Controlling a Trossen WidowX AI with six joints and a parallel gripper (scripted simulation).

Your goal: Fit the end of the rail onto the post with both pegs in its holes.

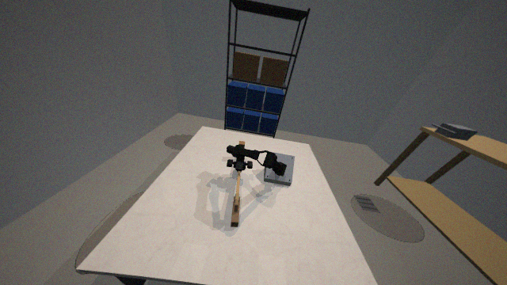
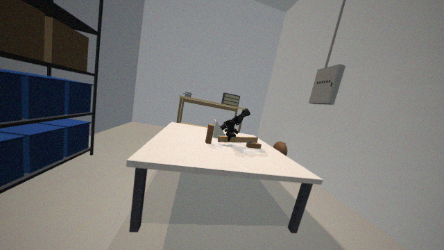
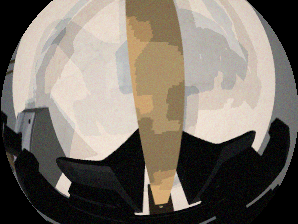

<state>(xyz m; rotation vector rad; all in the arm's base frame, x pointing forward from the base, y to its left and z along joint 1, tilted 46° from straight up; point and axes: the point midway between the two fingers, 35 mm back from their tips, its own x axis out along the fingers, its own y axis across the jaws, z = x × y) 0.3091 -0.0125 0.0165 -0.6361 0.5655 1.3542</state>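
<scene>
My gripper (image 1: 239, 169) (image 2: 229, 139) (image 3: 153, 129) is shut on the wooden rail (image 1: 238, 186) (image 2: 243, 139) (image 3: 159, 75), close to its near end. That end appears slightly above the table and lower than the far end. The far end reaches the low footboard block (image 1: 234, 222) (image 2: 254, 146); its exact seat in the bracket is too small to tell. The brown post (image 1: 242, 142) (image 2: 209, 133) stands upright, with a small gap between it and the rail's end in the exterior view. The pegs and holes cannot be made out.
The arm's grey base plate (image 1: 279, 178) lies beside the rail on the pale table (image 1: 277, 237) (image 2: 180, 153). Shadows of the arm fall around the rail. Shelving with blue bins (image 1: 255, 96) (image 2: 45, 101) and a wooden bench (image 1: 455, 214) stand away from the table.
</scene>
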